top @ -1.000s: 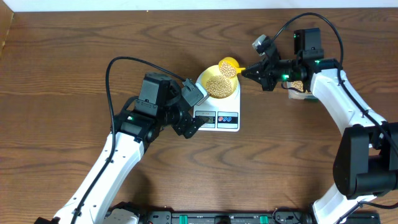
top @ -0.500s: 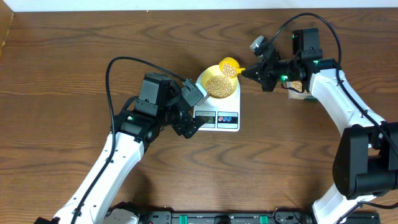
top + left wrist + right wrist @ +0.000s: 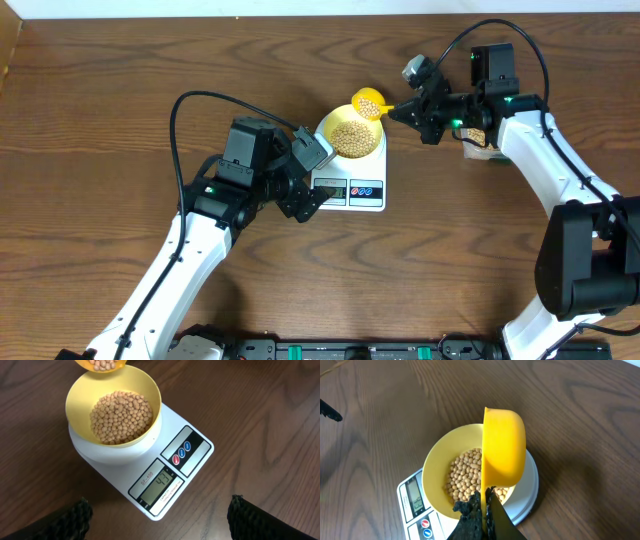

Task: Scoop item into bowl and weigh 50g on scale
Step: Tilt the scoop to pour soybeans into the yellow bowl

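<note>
So the claw (image 3: 484, 510) at the bottom edge is pinched tight on the handle of a yellow scoop (image 3: 504, 445). The scoop hangs over the right side of the pale yellow bowl (image 3: 436, 467) with its outer shell facing the camera, so no telling what's in it. The bowl holds a layer of soybeans (image 3: 465, 477) and sits on the white scale (image 3: 531, 485). The scale's display (image 3: 414, 497) and its red and blue buttons (image 3: 425, 524) peek out lower left, digits unreadable. Dark wood bench (image 3: 395, 400) all around.
</note>
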Controlling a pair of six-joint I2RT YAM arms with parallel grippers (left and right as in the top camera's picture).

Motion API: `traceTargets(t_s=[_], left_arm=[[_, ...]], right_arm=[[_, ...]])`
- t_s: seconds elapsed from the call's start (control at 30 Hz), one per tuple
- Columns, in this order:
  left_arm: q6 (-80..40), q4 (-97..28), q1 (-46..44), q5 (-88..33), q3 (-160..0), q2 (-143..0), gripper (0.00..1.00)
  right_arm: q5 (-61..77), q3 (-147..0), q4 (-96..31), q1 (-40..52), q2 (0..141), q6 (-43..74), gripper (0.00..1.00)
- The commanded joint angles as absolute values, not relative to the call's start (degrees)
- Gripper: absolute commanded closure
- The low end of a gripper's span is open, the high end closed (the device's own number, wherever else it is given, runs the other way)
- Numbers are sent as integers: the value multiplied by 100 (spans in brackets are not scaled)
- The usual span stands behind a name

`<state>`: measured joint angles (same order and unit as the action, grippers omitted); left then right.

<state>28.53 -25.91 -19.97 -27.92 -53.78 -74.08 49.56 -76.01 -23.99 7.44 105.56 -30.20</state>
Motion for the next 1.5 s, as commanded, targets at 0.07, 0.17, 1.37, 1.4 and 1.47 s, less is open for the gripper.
traceTargets(t_s=[0.07,0.17,1.37,1.4,1.47], left_arm=[[2867,-2609,-1968,-2759,-5367,-7384,12],[2867,-2609,-1968,-2759,-5367,-7384,12],[2867,-2609,-1968,-2759,-5367,-7384,12],[2867,-2609,-1968,-2759,-5367,-7384,12],[2864,-2609,-1968,-2759,-5367,-7384,12]], right_arm=[[5043,-7660,-2355,799,10610,-3096,99],[5043,-7660,-2355,797,10610,-3096,99],[5046,-7660,-2357,987,10610,-3806,99],[5046,-7660,-2357,991,10610,-3852,99],[5046,-7660,-2351,998,10610,-3896,99]])
